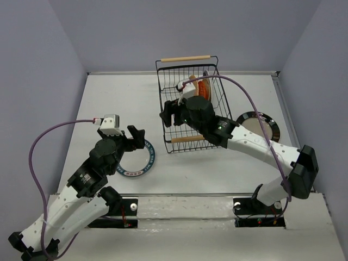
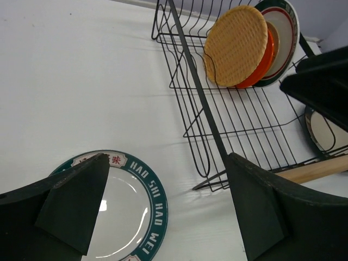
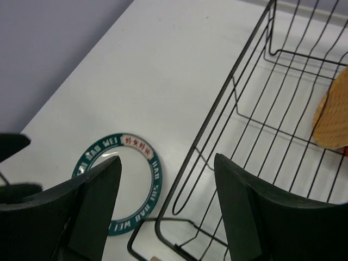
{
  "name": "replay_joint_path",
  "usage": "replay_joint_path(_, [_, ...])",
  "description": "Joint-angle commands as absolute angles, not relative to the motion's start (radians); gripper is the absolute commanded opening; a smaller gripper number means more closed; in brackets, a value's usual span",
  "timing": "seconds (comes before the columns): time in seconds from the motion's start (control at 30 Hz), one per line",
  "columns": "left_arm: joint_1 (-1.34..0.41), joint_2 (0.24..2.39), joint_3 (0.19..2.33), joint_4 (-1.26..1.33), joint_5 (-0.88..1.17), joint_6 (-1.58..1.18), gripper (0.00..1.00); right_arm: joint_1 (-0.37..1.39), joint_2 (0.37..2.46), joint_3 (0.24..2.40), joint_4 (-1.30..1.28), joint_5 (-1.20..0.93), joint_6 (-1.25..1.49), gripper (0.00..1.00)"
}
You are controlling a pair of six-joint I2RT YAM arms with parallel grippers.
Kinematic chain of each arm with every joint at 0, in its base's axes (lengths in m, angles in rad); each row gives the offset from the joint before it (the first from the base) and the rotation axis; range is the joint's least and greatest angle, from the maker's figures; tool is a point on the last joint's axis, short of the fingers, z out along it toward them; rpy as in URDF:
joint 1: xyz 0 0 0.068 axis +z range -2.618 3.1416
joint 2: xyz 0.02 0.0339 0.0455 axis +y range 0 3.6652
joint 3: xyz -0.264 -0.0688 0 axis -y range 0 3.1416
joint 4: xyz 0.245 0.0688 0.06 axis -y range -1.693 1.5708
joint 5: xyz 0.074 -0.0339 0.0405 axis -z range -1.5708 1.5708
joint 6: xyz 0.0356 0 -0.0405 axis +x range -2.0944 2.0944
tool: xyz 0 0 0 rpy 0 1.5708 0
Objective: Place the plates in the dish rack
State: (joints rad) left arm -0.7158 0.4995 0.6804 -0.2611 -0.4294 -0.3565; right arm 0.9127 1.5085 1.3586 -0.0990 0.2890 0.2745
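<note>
My left pincer (image 1: 136, 137) hangs spread and empty over the green-rimmed plate (image 1: 144, 162); my right pincer (image 1: 169, 115), likewise spread, hovers over the dish rack (image 1: 187, 58).

left arm: my elbow's bent, forearm reaching forward and a bit right
left gripper (image 1: 136, 137): fingers spread wide, empty
right arm: stretched forward and leftwards
right gripper (image 1: 169, 115): fingers apart too, empty

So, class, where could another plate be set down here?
Bare table lies left of the dish rack, beyond the green-rimmed plate. The rack's near slots are free. Crowded: its far right corner, where plates stand.
</note>
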Motion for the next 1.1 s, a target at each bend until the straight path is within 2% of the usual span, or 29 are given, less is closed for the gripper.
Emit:
replay_joint_path(0.0, [-0.709,0.531,0.698,-0.293,-0.503,-0.402,0.99,0.923,1.360,1.266,-0.015,0.143,0.314,0.74])
replay_joint_path(0.17, [-0.707,0.549,0.692,-0.337,-0.523,-0.520,0.99,0.945,1.204,1.126,0.043,0.011,0.386,0.74])
replay_joint_path(0.53, [-0.678,0.548,0.632,-0.489,-0.503,-0.804,0.99,0.986,1.029,0.968,0.040,0.078,0.384,0.74])
replay_joint_path(0.67, [-0.605,0.543,0.595,-0.508,-0.479,-0.897,0.99,0.986,1.029,0.953,0.043,0.068,0.380,0.74])
replay_joint_path(0.73, [-0.522,0.560,0.563,-0.467,-0.363,-0.891,0.99,0.986,1.025,0.936,0.052,0.048,0.383,0.74])
replay_joint_path(0.97, [-0.267,0.751,0.459,-0.264,-0.117,-0.815,0.98,0.986,0.960,0.896,0.058,0.083,0.351,0.74])
replay_joint_path(1.07, [-0.224,0.833,0.451,-0.212,-0.116,-0.792,0.97,0.986,0.939,0.884,0.057,0.081,0.345,0.74])
